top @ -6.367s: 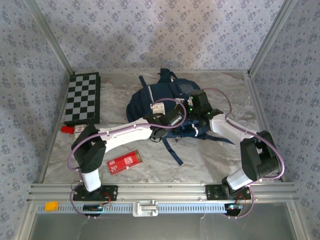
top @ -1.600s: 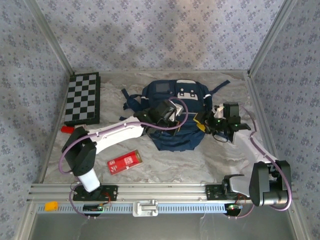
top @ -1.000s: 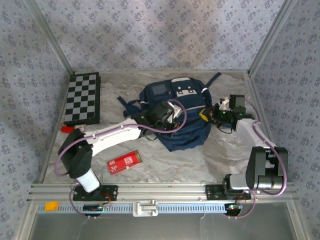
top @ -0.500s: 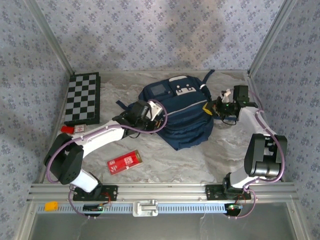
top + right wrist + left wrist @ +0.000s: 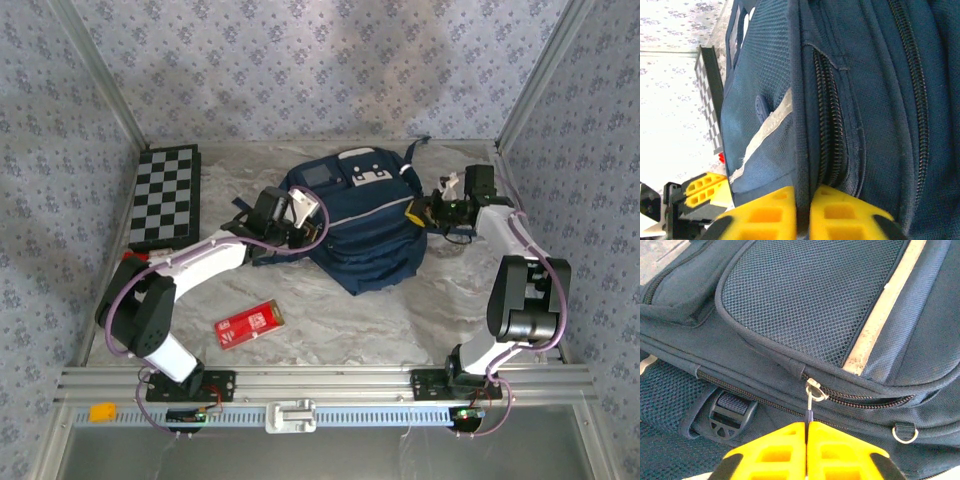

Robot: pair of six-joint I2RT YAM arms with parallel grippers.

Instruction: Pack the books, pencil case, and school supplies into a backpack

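The large navy fabric backpack (image 5: 365, 235) is clamped by right gripper (image 5: 802, 199), its zip pull (image 5: 810, 399) by left gripper (image 5: 806, 427); flat red pencil case (image 5: 250, 323) lies unpacked.

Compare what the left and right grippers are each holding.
The left gripper pinches the zipper pull; the right gripper pinches a fabric seam. In the top view, the left gripper sits at the backpack's left side, the right gripper at its right side. Both have yellow fingers, closed on the backpack.
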